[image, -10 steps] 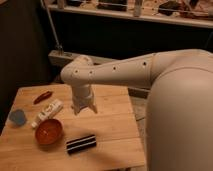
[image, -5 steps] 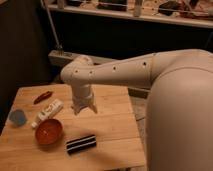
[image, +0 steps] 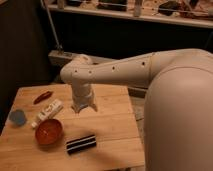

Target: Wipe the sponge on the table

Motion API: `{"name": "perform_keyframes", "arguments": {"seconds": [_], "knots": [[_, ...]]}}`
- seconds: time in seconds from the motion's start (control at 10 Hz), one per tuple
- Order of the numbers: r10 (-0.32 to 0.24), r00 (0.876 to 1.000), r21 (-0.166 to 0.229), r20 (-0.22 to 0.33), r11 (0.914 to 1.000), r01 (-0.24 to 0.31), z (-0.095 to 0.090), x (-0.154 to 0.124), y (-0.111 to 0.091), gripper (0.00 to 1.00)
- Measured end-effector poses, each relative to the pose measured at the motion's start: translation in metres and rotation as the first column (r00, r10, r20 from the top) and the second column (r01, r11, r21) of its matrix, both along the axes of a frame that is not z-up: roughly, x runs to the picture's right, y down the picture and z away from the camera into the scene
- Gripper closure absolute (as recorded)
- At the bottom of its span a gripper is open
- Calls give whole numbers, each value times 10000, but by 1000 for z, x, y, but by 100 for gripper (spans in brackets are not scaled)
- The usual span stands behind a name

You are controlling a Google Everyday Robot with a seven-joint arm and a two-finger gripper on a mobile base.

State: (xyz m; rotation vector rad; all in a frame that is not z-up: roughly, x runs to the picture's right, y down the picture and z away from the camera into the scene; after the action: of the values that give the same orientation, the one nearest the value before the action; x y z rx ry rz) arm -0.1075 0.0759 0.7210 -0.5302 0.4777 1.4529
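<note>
- The worktop point(image: 115, 135) is pale wood with a square top, and its planks and grain show as long lines.
- The arm point(image: 117, 72) is a smooth, white, rounded tube. It reaches in from the right and bends down at a bulbous elbow.
- The claw point(image: 83, 108) hangs at the arm's end over the middle of the worktop, toward the back. Its 2 short white prongs flare apart, with the bluish sponge showing between them.
- The sponge point(image: 17, 117) is a small, soft-looking, bluish pad up at the claw. It is held in the claw, and its outline is too soft to make out its corners.
- A white oblong packet point(image: 47, 112) lies at a slant between the light-blue cup near the worktop's left edge and the claw.
- A slim, curved red thing point(image: 42, 96), glossy and pepper-like, lies behind the packet.
- A round orange bowl point(image: 49, 131) with a smooth hollow sits just in front of the packet.
- A flat block with black and white stripes point(image: 81, 143) lies to the right of the bowl, near the front edge.
</note>
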Motion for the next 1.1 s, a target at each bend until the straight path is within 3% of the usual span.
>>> {"name": "perform_keyframes", "arguments": {"seconds": [0.4,0.7,0.8,1.1], "knots": [[-75,9999,740,121,9972,66,28,-8,-27,35],[-893,9931,1046,756,9912,811,60,-30,-26,35],[-1257,9868,1158,1019,9867,1137,67,-35,-25,35],[-2837,9374,1565,2020,9542,2551,95,-57,-11,35]]}}
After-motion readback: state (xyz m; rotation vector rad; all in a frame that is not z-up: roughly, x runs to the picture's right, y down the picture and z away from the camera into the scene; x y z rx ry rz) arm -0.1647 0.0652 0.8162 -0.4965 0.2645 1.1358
